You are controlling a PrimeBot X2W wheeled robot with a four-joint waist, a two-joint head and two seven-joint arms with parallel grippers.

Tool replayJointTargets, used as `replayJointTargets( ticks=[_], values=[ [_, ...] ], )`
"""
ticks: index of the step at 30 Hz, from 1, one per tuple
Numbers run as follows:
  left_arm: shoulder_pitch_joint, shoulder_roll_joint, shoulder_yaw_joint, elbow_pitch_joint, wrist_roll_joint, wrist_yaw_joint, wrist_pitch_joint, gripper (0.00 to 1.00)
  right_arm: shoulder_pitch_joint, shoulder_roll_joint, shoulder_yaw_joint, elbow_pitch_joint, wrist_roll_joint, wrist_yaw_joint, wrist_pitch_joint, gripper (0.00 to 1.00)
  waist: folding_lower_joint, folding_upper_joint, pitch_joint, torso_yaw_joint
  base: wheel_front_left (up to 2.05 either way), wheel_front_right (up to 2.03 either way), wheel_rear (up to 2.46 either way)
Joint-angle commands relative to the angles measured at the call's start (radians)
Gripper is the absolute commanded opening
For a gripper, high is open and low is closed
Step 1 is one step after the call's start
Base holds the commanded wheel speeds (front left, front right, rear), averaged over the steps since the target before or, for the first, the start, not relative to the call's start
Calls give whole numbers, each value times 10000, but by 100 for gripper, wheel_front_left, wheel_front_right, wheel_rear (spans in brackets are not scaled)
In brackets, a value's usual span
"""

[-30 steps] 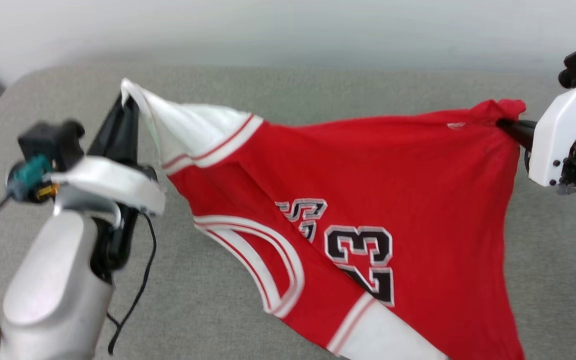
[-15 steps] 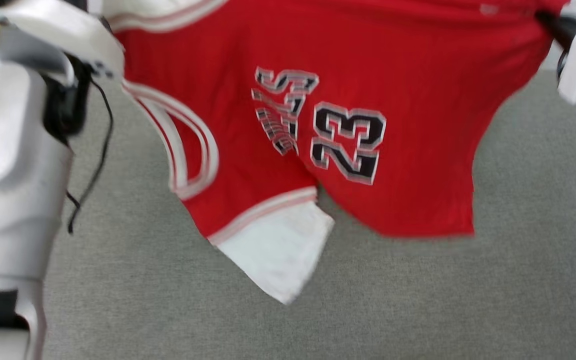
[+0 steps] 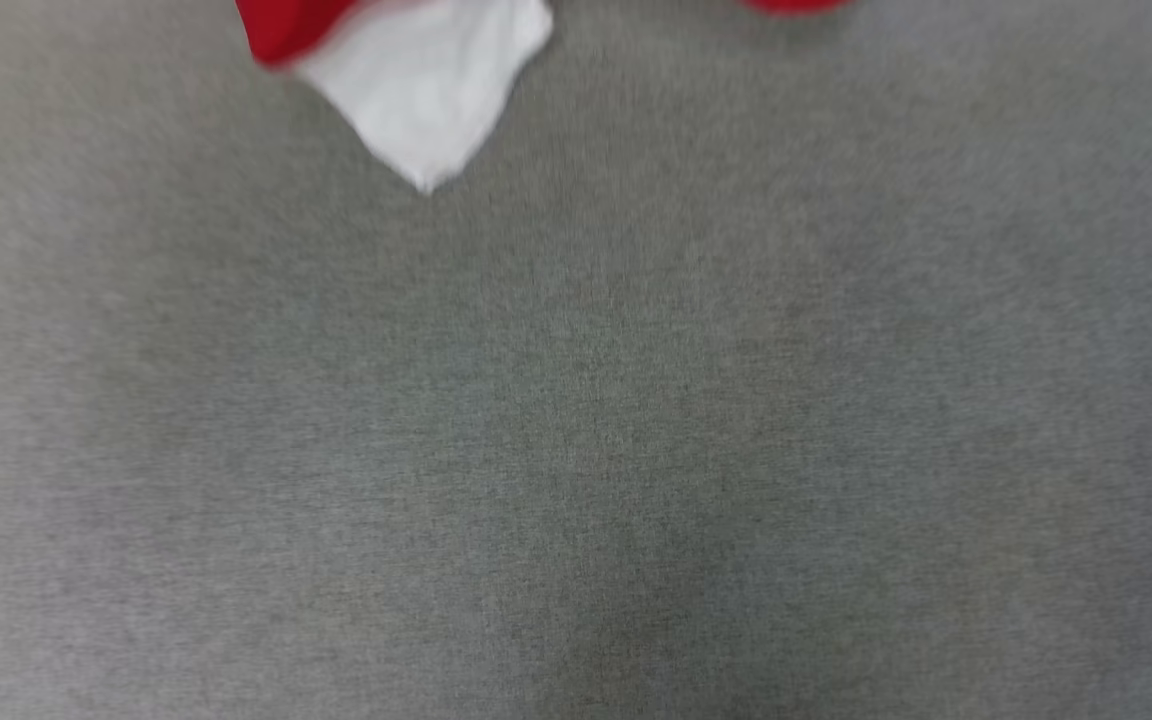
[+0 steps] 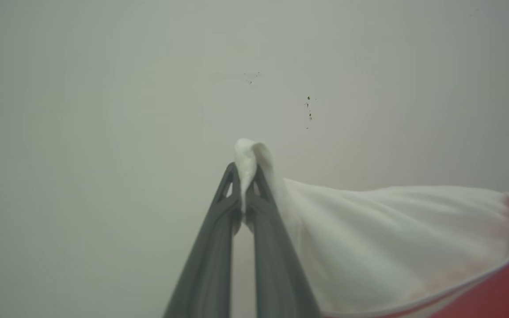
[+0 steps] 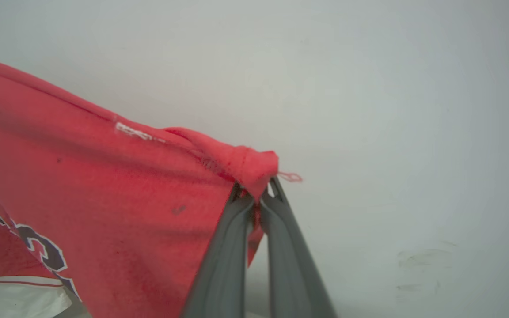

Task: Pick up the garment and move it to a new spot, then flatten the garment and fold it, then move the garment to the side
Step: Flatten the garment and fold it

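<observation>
The garment, a red shirt with white sleeves, hangs in the air. Its white sleeve tip [image 3: 426, 90] dangles at the top of the head view above the grey cloth surface [image 3: 576, 420], with a sliver of red hem at the top right. My left gripper [image 4: 245, 176] is shut on a bunch of white sleeve fabric [image 4: 391, 238]. My right gripper [image 5: 256, 190] is shut on a bunched red corner of the garment [image 5: 104, 194], whose black number print shows at the lower left of the right wrist view.
A plain pale wall [image 4: 148, 88] stands behind both grippers. The grey cloth surface spreads across the whole head view below the hanging shirt.
The head view has tilted down, so the arms and most of the garment have left the top of the picture. Both grippers stay shut on the shirt.
</observation>
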Motion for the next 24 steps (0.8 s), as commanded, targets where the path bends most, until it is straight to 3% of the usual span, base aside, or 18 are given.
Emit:
replayJointTargets(
  ticks=[1,8,14,24],
  values=[
    [-424,141,78,-57,81,82,14,0,-380,-64,-38,-68,-104,-17,-159,0,0,0,1267,-82,0,0,0],
    [-1503,220,157,-52,114,196,-61,0,-1667,-63,160,-121,-354,-18,-1009,0,0,0,2608,-96,0,0,0],
    [-1430,112,98,192,-5,98,-208,0,-2168,88,586,176,-448,-16,-1600,0,0,0,3282,-36,0,0,0],
    [-410,-212,128,1156,-497,-284,-720,0,-1566,269,1557,1064,-35,-16,-1695,0,0,0,3193,192,0,0,0]
  ],
)
